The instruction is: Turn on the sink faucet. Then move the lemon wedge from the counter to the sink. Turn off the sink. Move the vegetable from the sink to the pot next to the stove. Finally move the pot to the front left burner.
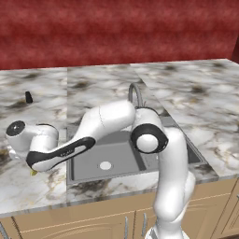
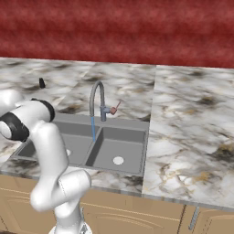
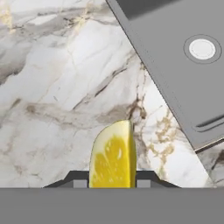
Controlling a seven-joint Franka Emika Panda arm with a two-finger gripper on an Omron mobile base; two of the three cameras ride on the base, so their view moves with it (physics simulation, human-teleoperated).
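Yellow and crescent-cut, the small lemon wedge (image 3: 113,155) sits upright between the two dark finger tips of the white arm's two-finger gripper (image 3: 113,181) in the hand view, its pale rind on one side and wet flesh facing the camera; the tips press against both flanks of the slice, so the gripper reads as clenched on the wedge; whether the fruit is lifted off or touching the white-grey marble counter with brown veins (image 3: 57,87) cannot be told. Just beside it, toward the upper right of that view, runs the rim of the grey rectangular double-basin sink (image 3: 175,83), a white round drain (image 3: 202,48) visible in the near basin. From the left base view, the hand hangs low over the counter left of the sink, a sliver of yellow showing under it; a small black cone-shaped object (image 1: 29,97) stands well apart, farther back. From the right base view, the tall grey metal gooseneck faucet (image 2: 97,98) arches over the divider and a thin blue stream falls from its spout, so the water appears to be on. Judged from this, the second step is in hand: the wedge is gripped and must next be raised clear of the rim, carried across over a basin and let go there; turning the tap off would follow.
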